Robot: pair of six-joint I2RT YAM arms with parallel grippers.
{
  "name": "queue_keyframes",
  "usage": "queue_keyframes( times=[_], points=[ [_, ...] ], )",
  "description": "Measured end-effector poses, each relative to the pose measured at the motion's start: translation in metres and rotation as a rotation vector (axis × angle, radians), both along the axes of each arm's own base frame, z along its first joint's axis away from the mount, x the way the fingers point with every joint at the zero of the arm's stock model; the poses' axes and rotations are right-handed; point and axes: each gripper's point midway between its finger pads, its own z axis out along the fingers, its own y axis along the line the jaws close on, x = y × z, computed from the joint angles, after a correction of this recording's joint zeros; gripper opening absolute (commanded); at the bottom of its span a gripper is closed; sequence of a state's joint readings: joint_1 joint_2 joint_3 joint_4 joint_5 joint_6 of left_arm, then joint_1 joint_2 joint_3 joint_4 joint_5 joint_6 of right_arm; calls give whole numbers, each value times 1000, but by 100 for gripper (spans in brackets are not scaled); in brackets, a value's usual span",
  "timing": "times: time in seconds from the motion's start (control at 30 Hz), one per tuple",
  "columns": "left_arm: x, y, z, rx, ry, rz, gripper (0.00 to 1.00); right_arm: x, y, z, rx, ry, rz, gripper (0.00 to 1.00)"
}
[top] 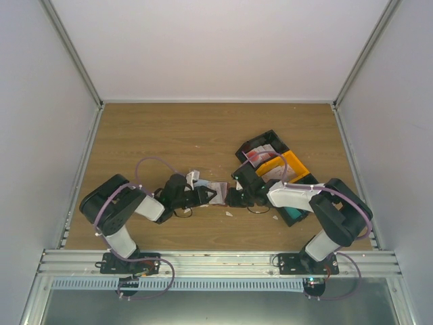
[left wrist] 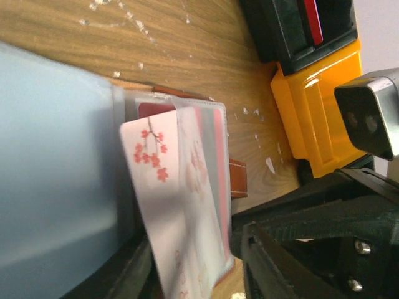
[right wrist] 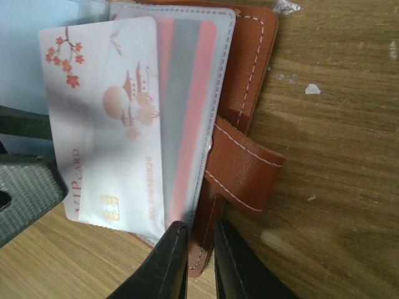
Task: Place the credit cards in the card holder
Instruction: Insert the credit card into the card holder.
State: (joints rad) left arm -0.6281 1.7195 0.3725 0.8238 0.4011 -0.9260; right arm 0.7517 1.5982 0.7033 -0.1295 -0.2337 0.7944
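- At the middle of the table (top: pixel 169 135), between the two arms, the card holder (right wrist: pixel 252 56) lies open with its brown leather face down and its strap tab sticking out to one side.
- A whitish-pink credit card (right wrist: pixel 106 124) with red blossoms sits part-way in the holder's frosted sleeve. Most of it shows outside the sleeve, and I cannot tell how deep it goes. A red-and-grey card (right wrist: pixel 187 112) shows through the sleeve beside it.
- The right tool (right wrist: pixel 199 232) is closed on the holder's leather edge and pins it in place.
- The left tool (top: pixel 201 196) is beside the card's free long edge. Its fingers look parted and are not pinching the card.
- Judged step: seating this card, with more to fetch. Another red card (left wrist: pixel 315 25) shows in the black bin (top: pixel 267 143), which is next to the yellow bin (left wrist: pixel 318 106), well apart from the holder.
- Risk: the card is only partly in, so with nothing holding it, a brush from either tool could drag it back out.
- Risk: pushing the card sideways could skew it and jam it against the card already in the sleeve.
- Risk: the right tool grips only a thin edge, so a firm push could slide or pivot the holder.
- Risk: the pale blue-grey leaf (left wrist: pixel 56 174) stands raised close to the left wrist camera and could flop over the sleeve.
- White scraps (right wrist: pixel 312 89) are scattered on the wood and could be mistaken for cards.
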Motion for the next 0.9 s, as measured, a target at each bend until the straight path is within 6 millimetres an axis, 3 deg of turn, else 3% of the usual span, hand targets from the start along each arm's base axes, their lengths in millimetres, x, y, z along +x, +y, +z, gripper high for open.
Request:
queue_keyframes(
  times=[0.13, 0.47, 0.63, 0.9],
  points=[
    [-3, 5, 4, 45, -4, -3, 56, 0, 1, 0, 3, -2, 0, 15],
    [8, 12, 6, 176, 8, 29, 65, 1, 2, 0, 7, -2, 2, 14],
    [11, 16, 8, 231, 37, 43, 80, 1, 2, 1, 11, -3, 4, 14],
    [8, 30, 15, 315, 133, 98, 91, 1, 3, 1, 12, -3, 5, 15]
  ],
)
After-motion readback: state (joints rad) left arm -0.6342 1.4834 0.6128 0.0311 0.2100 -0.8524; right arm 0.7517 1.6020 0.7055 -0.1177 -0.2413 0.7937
